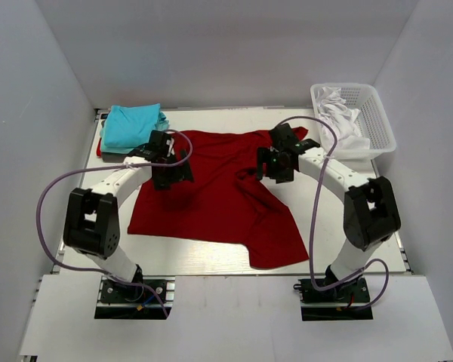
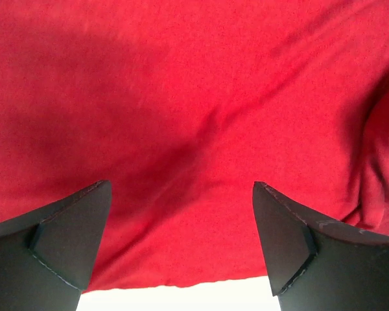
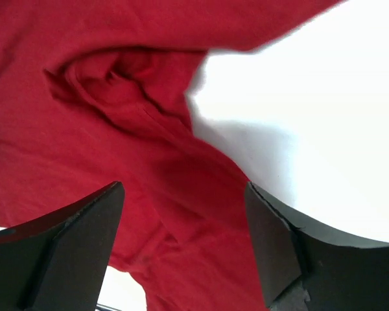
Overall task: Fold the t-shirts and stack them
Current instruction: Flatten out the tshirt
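The large plain dark red t-shirt (image 1: 211, 196) is lying spread, unfolded and rumpled, over the middle of the white tabletop (image 1: 174, 250), with one lobe trailing toward five o'clock, close to the near edge. Both arms are covering parts of it in the overhead view, so its upper corners at eleven and one o'clock are showing only in part. The folded turquoise t-shirts (image 1: 132, 125) are sitting in a stack at ten o'clock, right beside the left gripper; a thin red strip is peeking out beneath the stack's left edge, too small to identify. The white plastic mesh basket (image 1: 379, 121) is standing at two o'clock off the table's far right corner, holding crumpled white cloth (image 1: 338, 111) whose shape is hard to make out. From above, the jaws of the left gripper (image 1: 172, 175) and the right gripper (image 1: 272, 167) are blending into dark hardware, so their spacing is unclear there. The wrist cameras are settling it: the left gripper (image 2: 181, 188) is hovering with fingers spread wide over smooth red fabric near a hem, gripping nothing, and the right gripper (image 3: 183, 188) is likewise standing apart and empty over a bunched fold beside bare table. Neither fingertip is touching the cloth.
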You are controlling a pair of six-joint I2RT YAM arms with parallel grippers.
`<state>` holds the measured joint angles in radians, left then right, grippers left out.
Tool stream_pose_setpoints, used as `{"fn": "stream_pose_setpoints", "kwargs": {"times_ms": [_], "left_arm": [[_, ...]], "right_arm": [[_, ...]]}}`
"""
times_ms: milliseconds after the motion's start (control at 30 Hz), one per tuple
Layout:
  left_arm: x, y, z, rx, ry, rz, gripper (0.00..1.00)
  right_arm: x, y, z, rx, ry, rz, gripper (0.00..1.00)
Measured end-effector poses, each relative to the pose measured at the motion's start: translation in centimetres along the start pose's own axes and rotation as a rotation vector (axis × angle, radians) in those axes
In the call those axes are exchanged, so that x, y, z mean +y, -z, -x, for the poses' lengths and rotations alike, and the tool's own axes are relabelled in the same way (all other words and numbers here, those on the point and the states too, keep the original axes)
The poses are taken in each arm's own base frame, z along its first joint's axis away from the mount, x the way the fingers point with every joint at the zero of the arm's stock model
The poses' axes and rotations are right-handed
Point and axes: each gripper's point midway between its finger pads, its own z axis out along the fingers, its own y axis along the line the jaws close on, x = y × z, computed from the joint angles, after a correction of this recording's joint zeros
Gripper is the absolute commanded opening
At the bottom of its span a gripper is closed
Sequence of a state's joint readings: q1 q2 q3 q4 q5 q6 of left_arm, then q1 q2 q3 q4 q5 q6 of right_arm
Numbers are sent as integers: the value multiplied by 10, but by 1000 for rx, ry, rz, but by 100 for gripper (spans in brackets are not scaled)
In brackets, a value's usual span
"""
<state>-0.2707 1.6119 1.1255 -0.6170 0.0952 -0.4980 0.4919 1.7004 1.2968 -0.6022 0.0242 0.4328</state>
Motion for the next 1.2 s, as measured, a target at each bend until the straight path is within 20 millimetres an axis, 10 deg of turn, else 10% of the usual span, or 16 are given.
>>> {"fn": "stream_pose_setpoints", "kwargs": {"times_ms": [300, 433, 467, 567, 867, 1100, 1200], "left_arm": [[5, -38, -6, 63, 9, 19, 100], [10, -46, -11, 80, 16, 39, 100], [11, -48, -11, 83, 17, 45, 100], [14, -52, -12, 85, 21, 58, 100], [17, -53, -10, 64, 36, 76, 100], [18, -54, -10, 60, 43, 81, 100], [18, -54, -10, 59, 45, 81, 100]], "right_arm": [[23, -40, -3, 83, 31, 139, 71], [28, -42, -2, 81, 43, 170, 40], [28, -42, -1, 75, 46, 173, 15], [25, -45, -4, 77, 39, 164, 0], [-12, -51, -12, 72, -34, 47, 0], [-57, -15, -18, -1, -98, -53, 0], [-47, -10, -10, -31, -71, 8, 58]]}}
